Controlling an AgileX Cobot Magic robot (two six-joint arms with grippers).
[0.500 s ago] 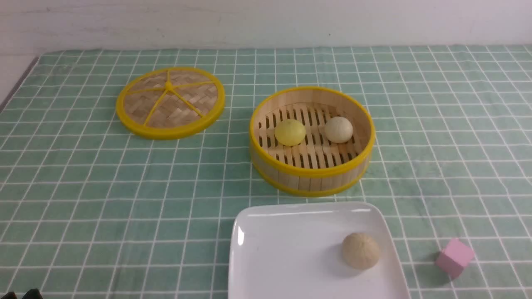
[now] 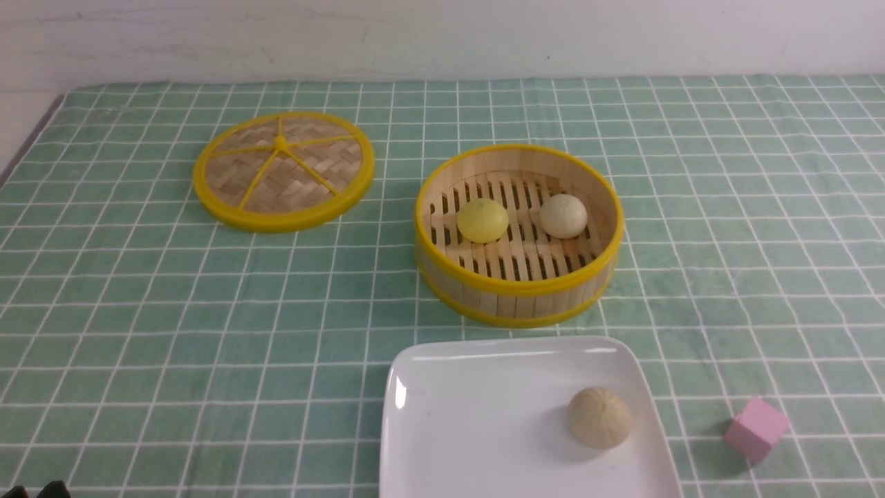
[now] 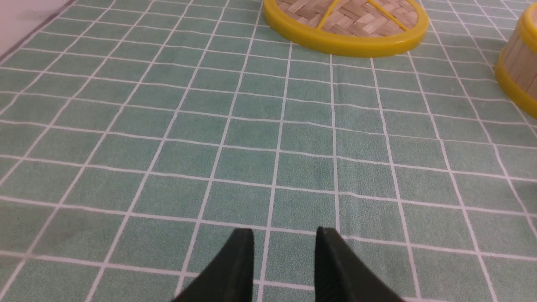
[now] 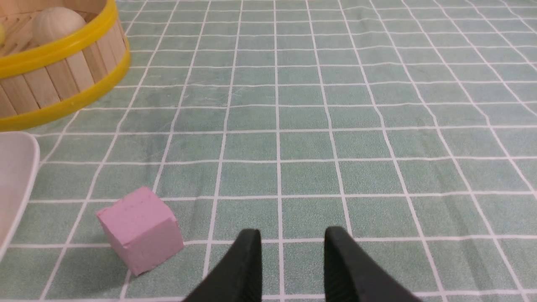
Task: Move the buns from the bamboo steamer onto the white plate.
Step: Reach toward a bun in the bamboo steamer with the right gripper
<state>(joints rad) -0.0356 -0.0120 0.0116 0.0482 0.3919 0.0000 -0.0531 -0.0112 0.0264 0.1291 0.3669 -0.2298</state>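
The bamboo steamer (image 2: pixel 518 294) stands at the table's middle with two buns on its slatted floor: a pale yellow bun (image 2: pixel 482 220) on the left and a cream-beige bun (image 2: pixel 563 216) on the right. The white plate (image 2: pixel 477 415) lies in front of it, carrying a darker tan bun (image 2: pixel 600 417). My left gripper (image 3: pixel 284 235) hovers open over bare cloth, far from the steamer (image 3: pixel 518 63). Open too is my right gripper (image 4: pixel 293 235), empty above the cloth; the steamer (image 4: pixel 58 75) with the cream bun (image 4: pixel 56 23) and the plate's corner (image 4: pixel 16 167) show in its view.
The woven steamer lid (image 2: pixel 283 169) lies flat at the back left, also in the left wrist view (image 3: pixel 348 25). A pink cube (image 2: pixel 756 429) sits right of the plate, close to my right gripper (image 4: pixel 140 228). A green checked cloth covers the table.
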